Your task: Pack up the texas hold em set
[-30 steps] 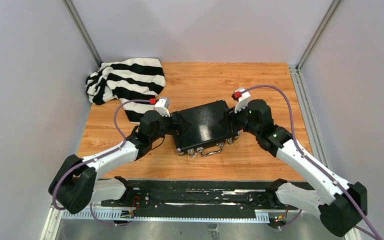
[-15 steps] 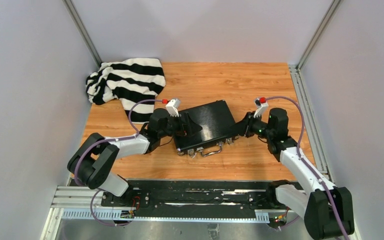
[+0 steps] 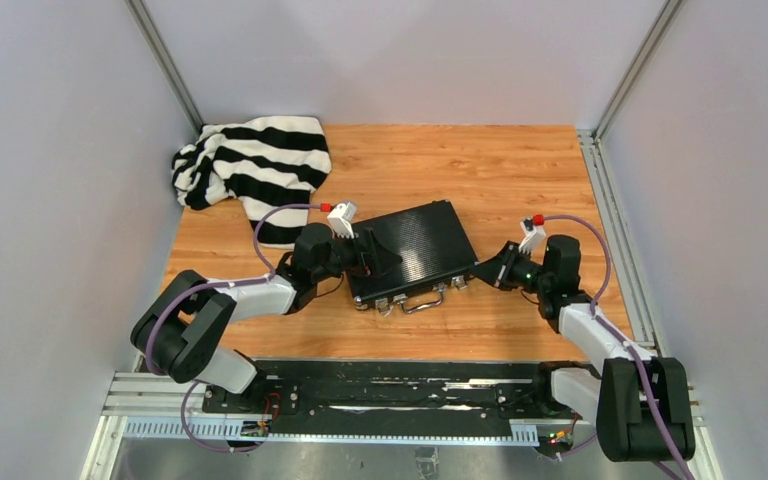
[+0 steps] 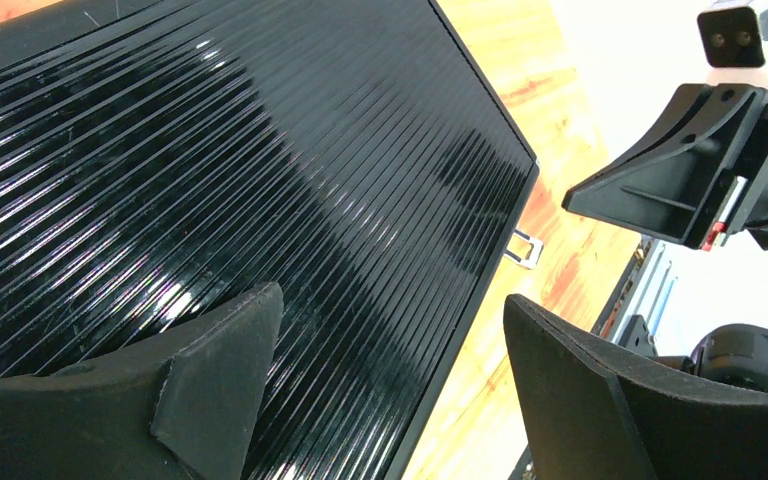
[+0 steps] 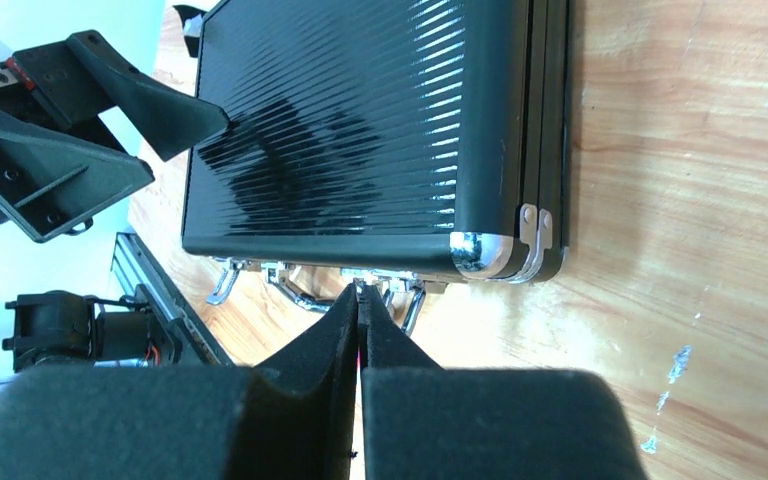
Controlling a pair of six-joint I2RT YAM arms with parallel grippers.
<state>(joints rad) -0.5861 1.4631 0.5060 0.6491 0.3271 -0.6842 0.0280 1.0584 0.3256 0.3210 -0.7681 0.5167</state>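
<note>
The texas hold em set shows only as its black ribbed case (image 3: 415, 245), shut and flat on the wooden table, with its metal latches and handle (image 3: 422, 300) facing the near edge. The contents are hidden. My left gripper (image 3: 380, 258) is open over the left part of the lid (image 4: 210, 180), one finger (image 4: 220, 360) above the ribs and the other past the front edge. My right gripper (image 3: 480, 272) is shut, and its joined tips (image 5: 360, 295) point at the front edge of the case (image 5: 360, 130), beside the right latch (image 5: 412, 303). Nothing shows between its fingers.
A black-and-white striped cloth (image 3: 255, 165) lies bunched at the back left of the table. Grey walls close in both sides and the back. The metal rail (image 3: 360, 395) with the arm bases runs along the near edge.
My right gripper has shut and drawn back from the case's right edge, down to its front right corner. The left arm has sunk lower, its gripper still open over the lid.
</note>
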